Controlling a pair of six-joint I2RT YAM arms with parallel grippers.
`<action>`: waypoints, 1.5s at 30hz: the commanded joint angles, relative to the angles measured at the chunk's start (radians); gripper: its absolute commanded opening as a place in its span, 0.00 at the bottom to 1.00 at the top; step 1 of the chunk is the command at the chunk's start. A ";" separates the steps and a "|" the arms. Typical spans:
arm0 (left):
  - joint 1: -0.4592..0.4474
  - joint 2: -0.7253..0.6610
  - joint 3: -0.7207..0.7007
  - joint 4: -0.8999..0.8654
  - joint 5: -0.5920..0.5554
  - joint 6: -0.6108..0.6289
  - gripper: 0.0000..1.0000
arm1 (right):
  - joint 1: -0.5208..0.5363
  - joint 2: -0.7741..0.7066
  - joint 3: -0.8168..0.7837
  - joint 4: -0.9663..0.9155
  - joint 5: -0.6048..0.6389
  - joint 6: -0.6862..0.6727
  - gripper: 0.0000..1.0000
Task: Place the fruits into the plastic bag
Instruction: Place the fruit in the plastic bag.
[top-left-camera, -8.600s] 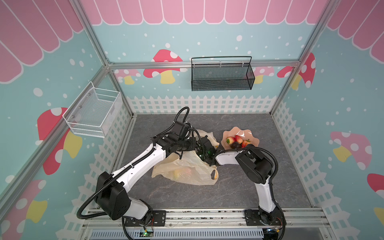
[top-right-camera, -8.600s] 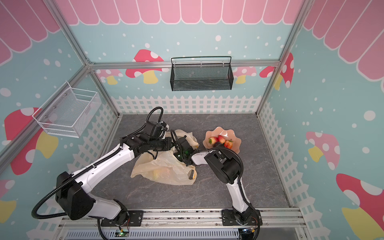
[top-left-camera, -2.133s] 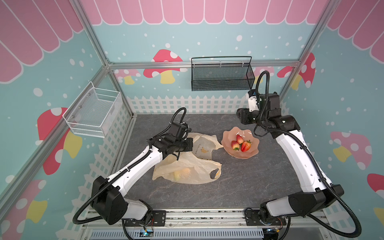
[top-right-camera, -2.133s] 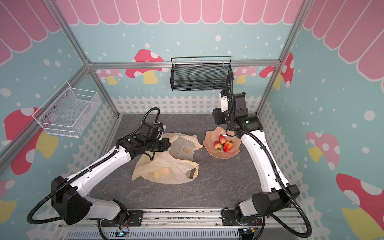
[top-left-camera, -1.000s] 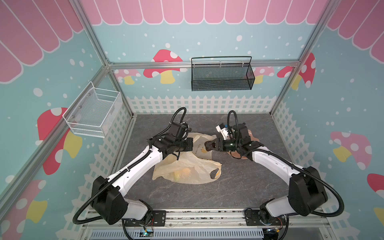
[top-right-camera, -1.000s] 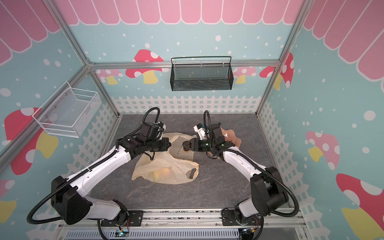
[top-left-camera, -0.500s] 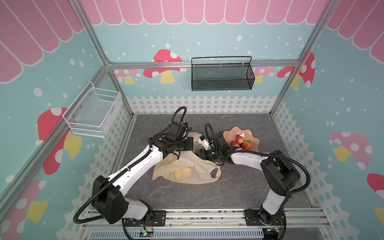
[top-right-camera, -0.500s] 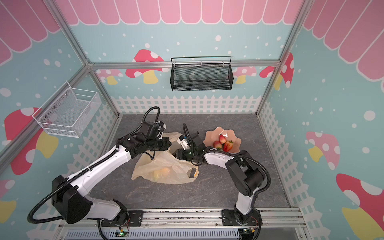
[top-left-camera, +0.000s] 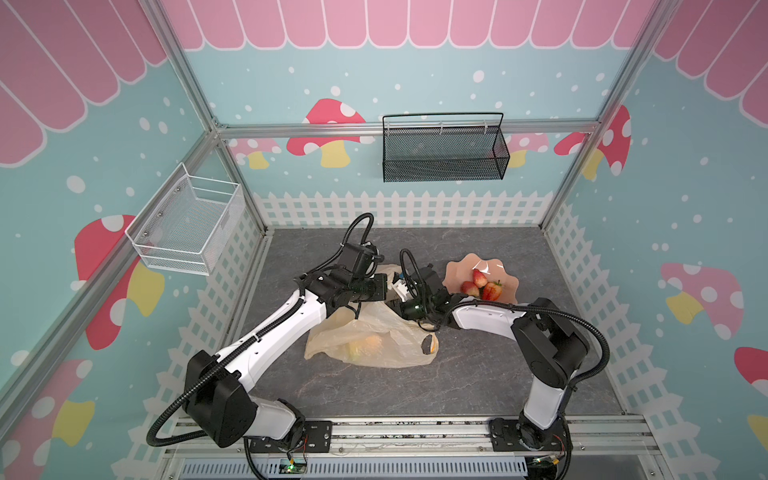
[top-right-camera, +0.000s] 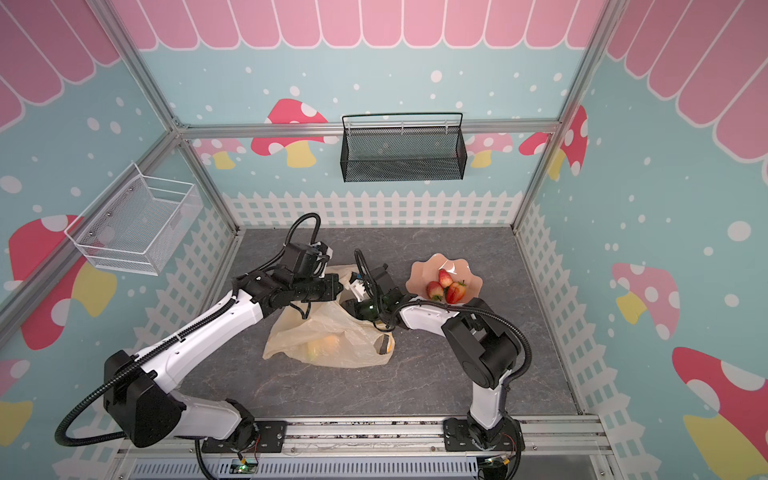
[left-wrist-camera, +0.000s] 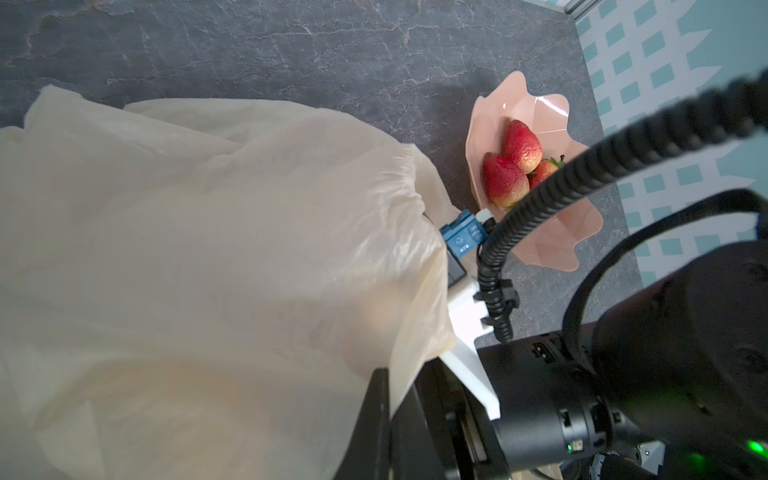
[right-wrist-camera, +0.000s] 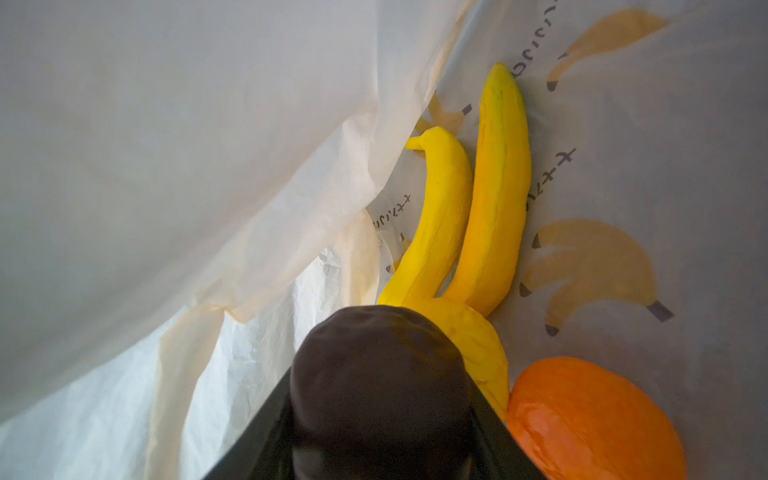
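The cream plastic bag (top-left-camera: 376, 332) (top-right-camera: 332, 336) lies mid-table. My left gripper (left-wrist-camera: 388, 374) (top-left-camera: 387, 289) is shut on the bag's upper rim and holds the mouth raised. My right gripper (right-wrist-camera: 380, 415) reaches into that mouth, shut on a dark purple fruit (right-wrist-camera: 380, 374); in both top views its fingers are hidden by the bag. Inside lie two yellow bananas (right-wrist-camera: 500, 187), a lumpy yellow fruit (right-wrist-camera: 478, 345) and an orange tangerine (right-wrist-camera: 590, 419). Three red green-leafed fruits (top-left-camera: 482, 284) (left-wrist-camera: 511, 170) sit in the pink bowl (top-left-camera: 457, 270).
The pink bowl (top-right-camera: 419, 270) stands just right of the bag, close behind my right forearm (top-left-camera: 486, 318). A black mesh basket (top-left-camera: 444, 151) hangs on the back wall and a white wire basket (top-left-camera: 187, 226) on the left wall. A white fence edges the grey tabletop (top-left-camera: 415, 386).
My right arm has swung left from the bowl side and pushed its gripper, with the purple fruit, into the bag's mouth. The left gripper has kept hold of the rim.
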 joint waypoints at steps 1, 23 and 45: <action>-0.004 0.015 0.041 0.018 -0.012 -0.014 0.00 | 0.025 0.022 0.009 0.028 -0.044 0.036 0.27; -0.023 0.018 0.046 0.016 -0.011 -0.010 0.00 | 0.043 0.185 0.107 0.193 -0.130 0.271 0.72; -0.024 0.007 0.020 0.021 -0.031 -0.009 0.00 | -0.007 -0.004 0.053 -0.021 -0.098 0.184 0.97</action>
